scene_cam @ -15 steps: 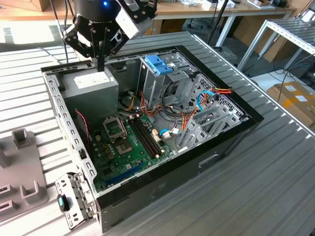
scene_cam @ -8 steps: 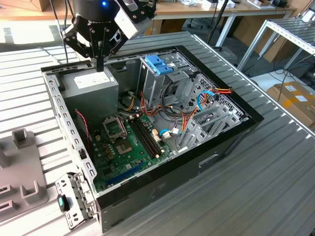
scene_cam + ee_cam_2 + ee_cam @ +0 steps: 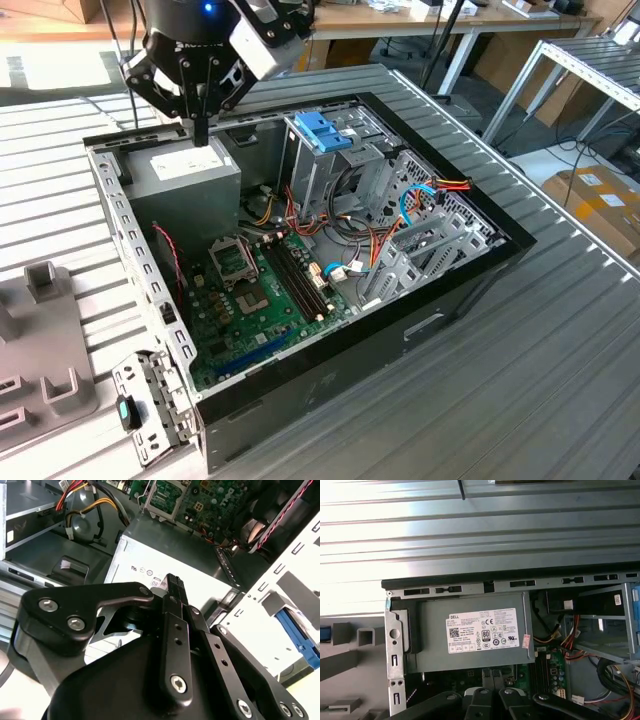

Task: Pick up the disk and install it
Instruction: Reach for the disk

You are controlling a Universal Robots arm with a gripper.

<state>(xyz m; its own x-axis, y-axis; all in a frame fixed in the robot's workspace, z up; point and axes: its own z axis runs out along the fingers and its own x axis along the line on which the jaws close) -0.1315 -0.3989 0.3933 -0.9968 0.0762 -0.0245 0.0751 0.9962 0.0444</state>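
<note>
My gripper (image 3: 201,132) hangs over the far left corner of the open computer case (image 3: 430,330), just above the grey power-supply box (image 3: 185,175). Its black fingers (image 3: 175,587) are shut together with nothing between them. In the first wrist view the power-supply box (image 3: 470,632) with its white sticker lies straight below. A blue plastic edge (image 3: 300,640) shows beyond the case's perforated side wall, and a blue edge (image 3: 324,634) sits beside the grey fixture blocks; I cannot tell whether it is the disk. The metal drive cage with a blue handle (image 3: 325,130) stands inside the case.
A motherboard (image 3: 260,290) and bundles of coloured cables (image 3: 420,200) lie in the case. A grey slotted fixture (image 3: 40,340) sits on the ribbed table at the exterior view's left. A small metal bracket (image 3: 150,410) lies by the case's near corner. Cardboard boxes (image 3: 600,200) stand beyond.
</note>
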